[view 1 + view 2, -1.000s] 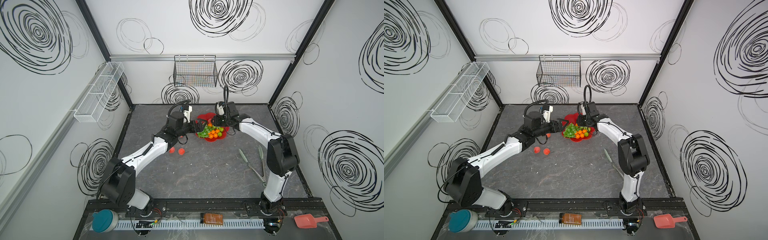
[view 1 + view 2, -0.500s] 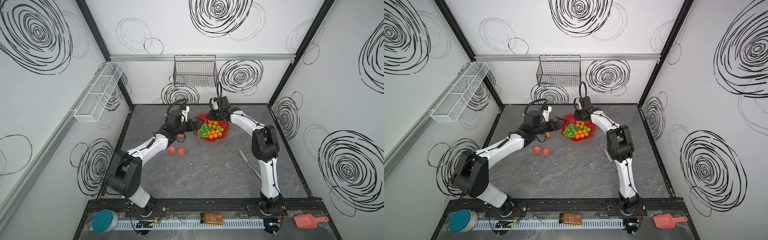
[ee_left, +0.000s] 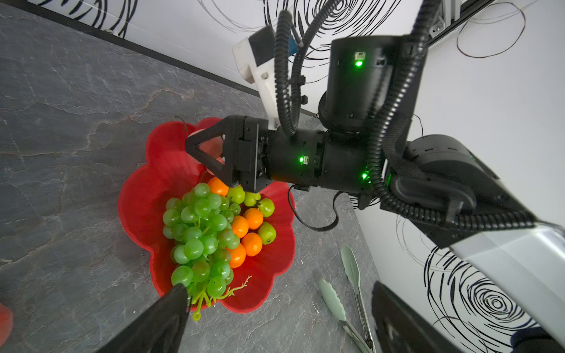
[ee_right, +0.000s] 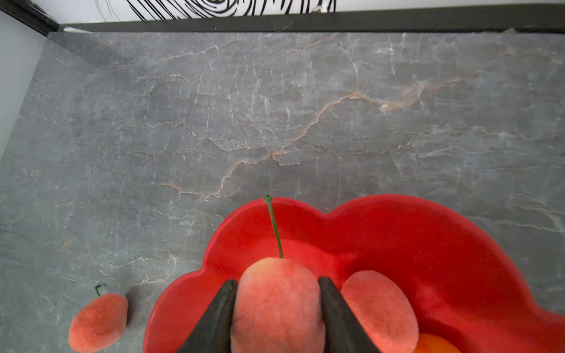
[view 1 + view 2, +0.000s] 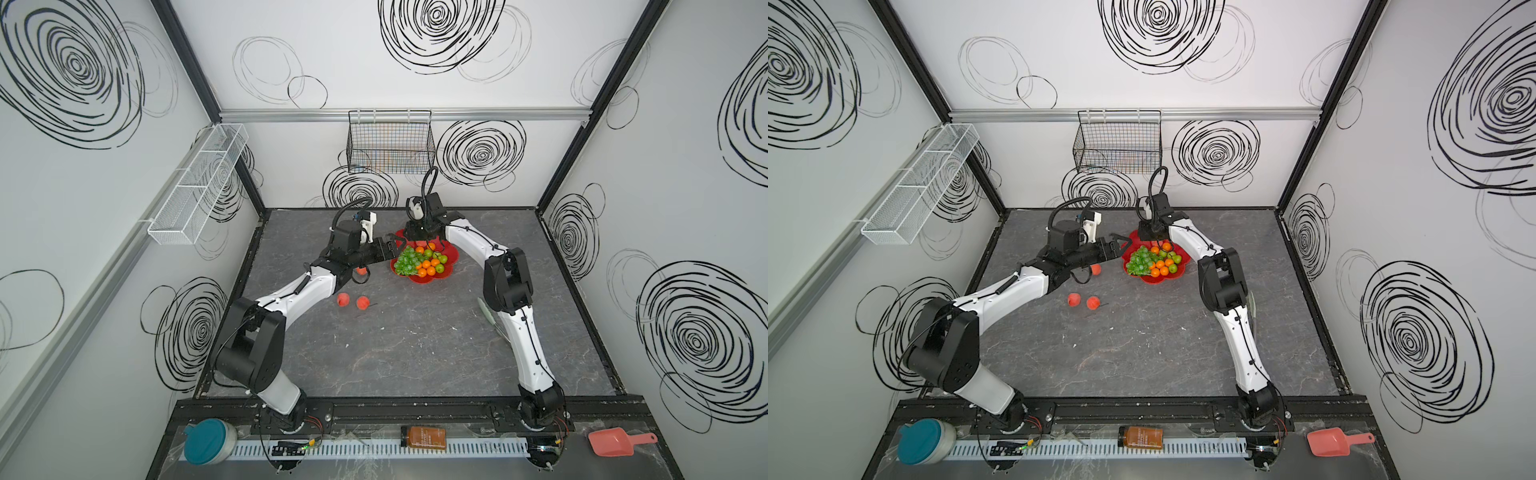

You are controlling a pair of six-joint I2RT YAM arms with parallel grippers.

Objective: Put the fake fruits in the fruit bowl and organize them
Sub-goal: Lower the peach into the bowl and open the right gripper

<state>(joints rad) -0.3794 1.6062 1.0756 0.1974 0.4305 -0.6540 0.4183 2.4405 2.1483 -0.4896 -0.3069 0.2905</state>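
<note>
The red flower-shaped fruit bowl (image 5: 424,279) (image 5: 1158,279) (image 3: 143,198) (image 4: 397,232) sits at the back of the table. It holds a bunch of green grapes (image 5: 406,261) (image 3: 198,232), several oranges (image 3: 253,218) and green apples (image 3: 266,233). My right gripper (image 5: 419,239) (image 5: 1152,237) (image 4: 277,281) is shut on a pinkish peach (image 4: 275,305) over the bowl's far petal, beside a second peach (image 4: 379,305) lying in the bowl. At the bowl's left edge my left gripper (image 5: 392,245) (image 5: 1121,243) (image 3: 278,288) is open and holds nothing. Three peaches (image 5: 343,299) (image 5: 363,302) (image 5: 362,271) lie on the table.
Pale-green tongs (image 3: 351,269) (image 5: 486,311) lie right of the bowl, partly behind the right arm. A black wire basket (image 5: 390,145) hangs on the back wall and a white mesh rack (image 5: 199,183) on the left wall. A pink scoop (image 5: 615,442), bottle (image 5: 423,437) and teal tub (image 5: 205,440) sit along the front rail.
My right gripper has carried the peach leftward over the bowl's far side, and the right elbow has swung inward. The left gripper has stayed open by the bowl's left edge.
</note>
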